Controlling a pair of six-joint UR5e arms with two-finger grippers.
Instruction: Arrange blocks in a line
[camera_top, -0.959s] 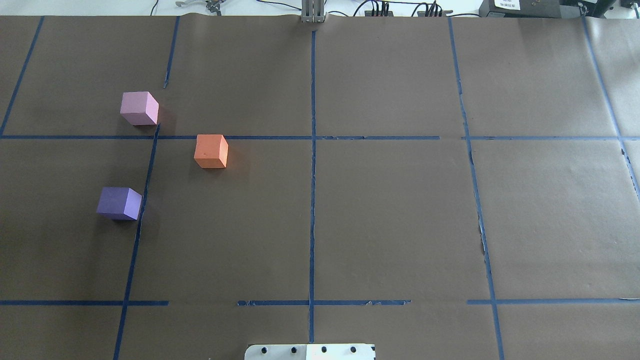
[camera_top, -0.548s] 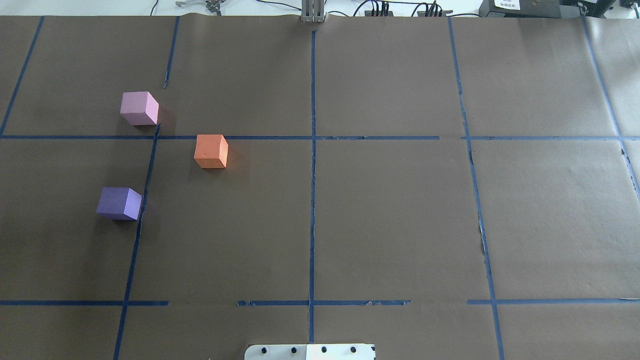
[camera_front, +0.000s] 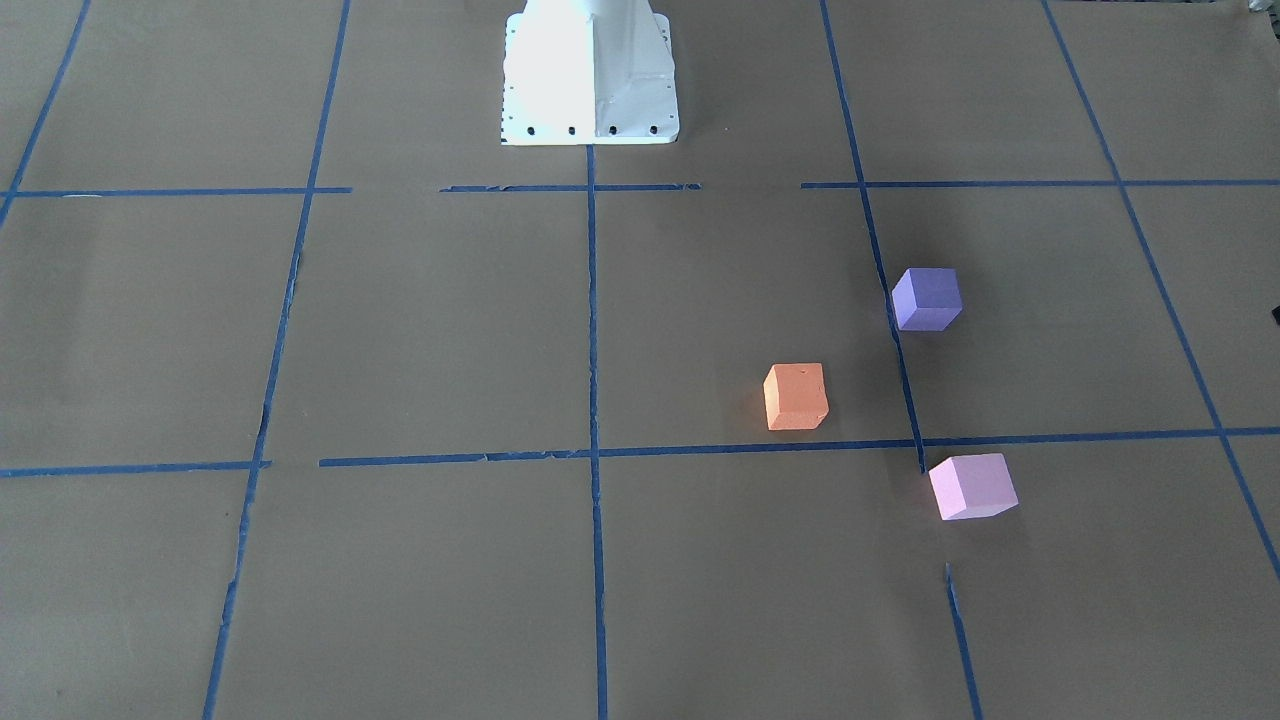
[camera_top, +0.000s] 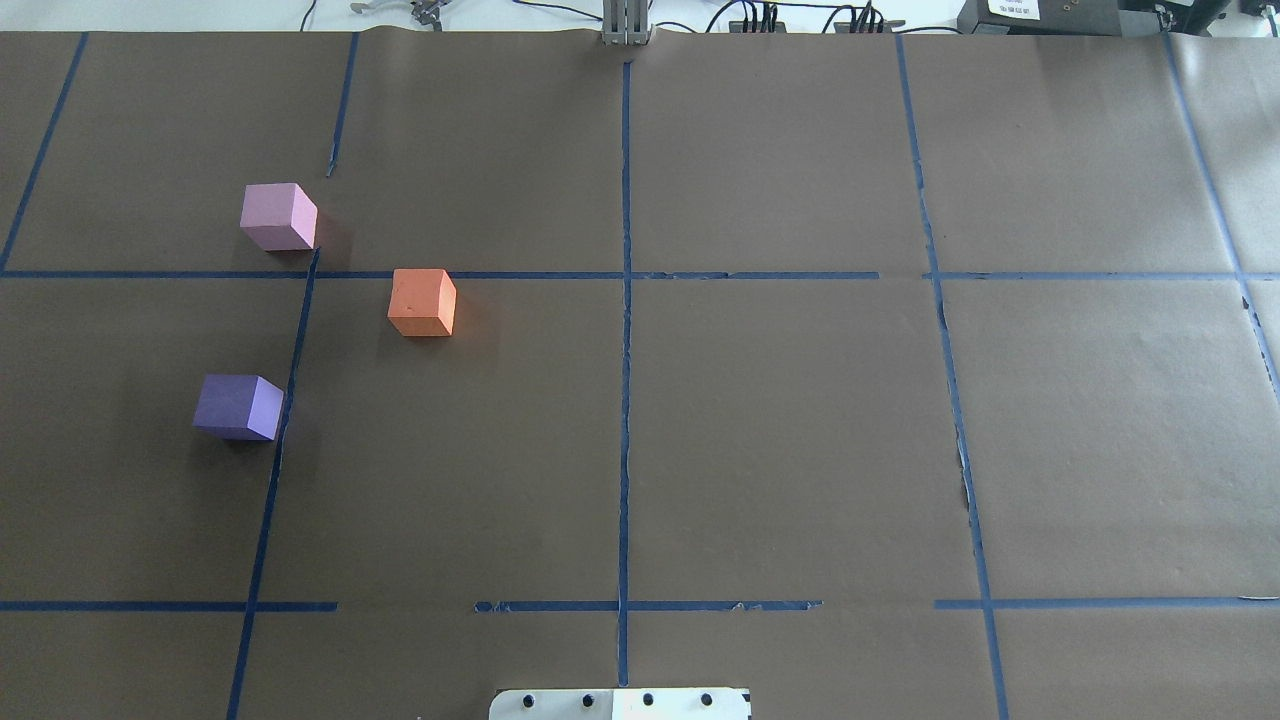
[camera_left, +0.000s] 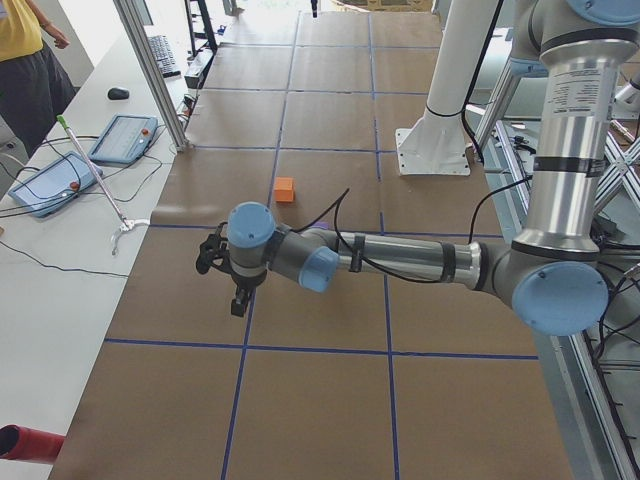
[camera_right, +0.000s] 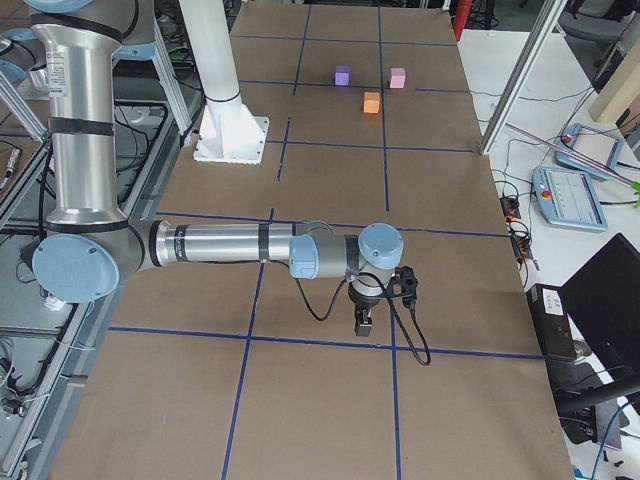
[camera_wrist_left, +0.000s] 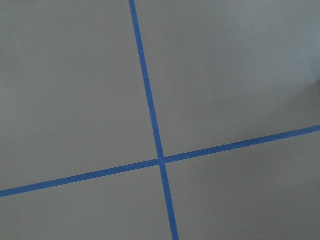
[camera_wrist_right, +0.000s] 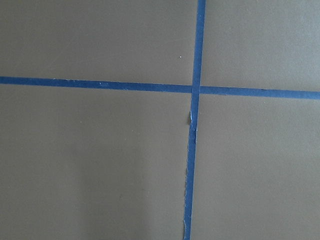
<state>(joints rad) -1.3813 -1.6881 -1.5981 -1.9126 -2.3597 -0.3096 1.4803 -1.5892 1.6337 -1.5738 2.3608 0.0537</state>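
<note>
No block is shifting since the earlier frame: three matte foam cubes are sitting apart, out of line, toward the table's far left corner. The pink block (camera_top: 278, 216) is lying nearest the far edge, the orange block (camera_top: 422, 302) more central, and the purple block (camera_top: 238, 407) nearest the left edge. The left gripper (camera_left: 238, 300) and right gripper (camera_right: 364, 322) are hanging over brown paper (camera_top: 800, 450); how far they are open cannot be told.

No visible change, blocks (camera_top: 421, 302) not moved

Blue tape lines (camera_top: 625, 400) cross brown paper (camera_top: 800, 450) beside a tablet (camera_left: 122, 138).
</note>
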